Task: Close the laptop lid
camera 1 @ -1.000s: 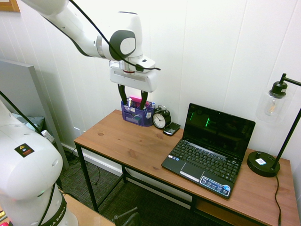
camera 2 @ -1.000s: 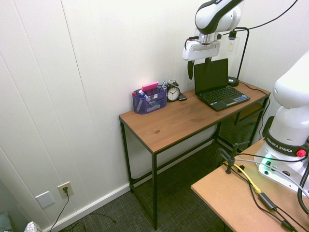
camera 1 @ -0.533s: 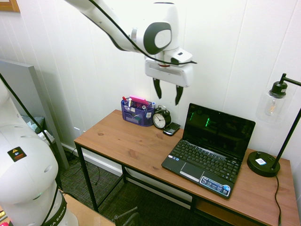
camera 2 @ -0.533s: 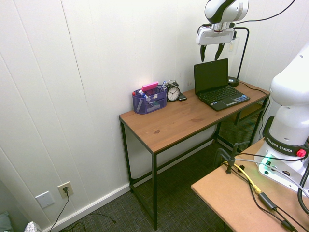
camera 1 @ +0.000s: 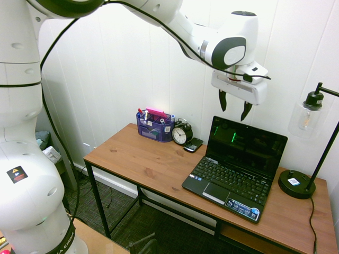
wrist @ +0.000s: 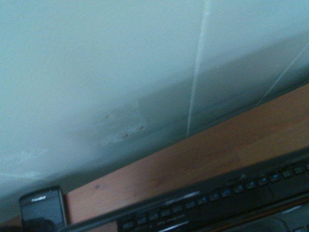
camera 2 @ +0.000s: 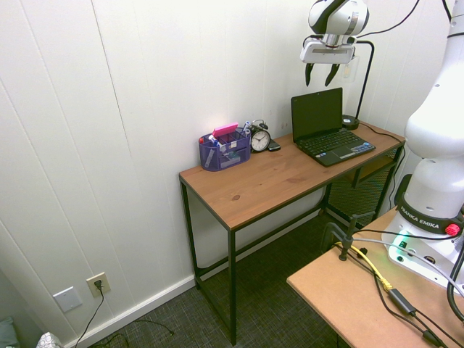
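Desk [camera 1: 143, 159]: one laptop lid [camera 1: 248, 144] up, one tool [camera 1: 233, 107] spread.

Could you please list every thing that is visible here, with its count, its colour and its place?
Desk: one, brown wooden top on a black frame, against the white wall.
Laptop: one, black, on the lamp end of the desk.
Laptop lid: one, black, standing open with the screen facing the keyboard.
Organizer: one, blue mesh, at the back of the desk, holding pens and a pink item.
Alarm clock: one, black with a white face, beside the organizer.
Phone: one, black, flat between the clock and the laptop.
Lamp: one, black with a clear glass shade, at the desk end past the laptop.
Gripper: one, white with black jaws, open, in the air above the lid, touching nothing.
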You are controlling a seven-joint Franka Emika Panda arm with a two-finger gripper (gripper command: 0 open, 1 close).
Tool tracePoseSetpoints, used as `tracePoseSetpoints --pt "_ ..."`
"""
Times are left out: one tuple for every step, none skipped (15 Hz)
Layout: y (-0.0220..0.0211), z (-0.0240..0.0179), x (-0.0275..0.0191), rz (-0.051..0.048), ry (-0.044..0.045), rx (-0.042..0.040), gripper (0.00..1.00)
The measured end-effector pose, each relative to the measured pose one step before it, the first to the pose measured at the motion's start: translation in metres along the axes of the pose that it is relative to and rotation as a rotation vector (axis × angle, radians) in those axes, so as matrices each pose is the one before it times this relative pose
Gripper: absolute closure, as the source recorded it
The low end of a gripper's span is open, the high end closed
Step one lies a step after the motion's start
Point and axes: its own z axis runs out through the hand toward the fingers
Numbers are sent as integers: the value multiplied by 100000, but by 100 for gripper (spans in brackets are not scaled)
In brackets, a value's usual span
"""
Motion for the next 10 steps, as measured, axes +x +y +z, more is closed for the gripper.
tracePoseSetpoints --pt "-350 521 785 892 473 68 100" --pt "-384 406 775 1258 320 601 100" --pt "-506 280 704 1125 285 859 100" --pt "-446 432 628 1025 -322 328 100" --pt "-339 475 561 809 -451 -25 100" --pt "-407 485 500 600 -561 60 100" --pt "-407 438 493 425 -811 -218 100" --pt "-298 441 463 531 -585 -126 100" --pt "-282 422 380 252 -533 -367 100" --pt "-316 358 260 17 -649 -494 100"
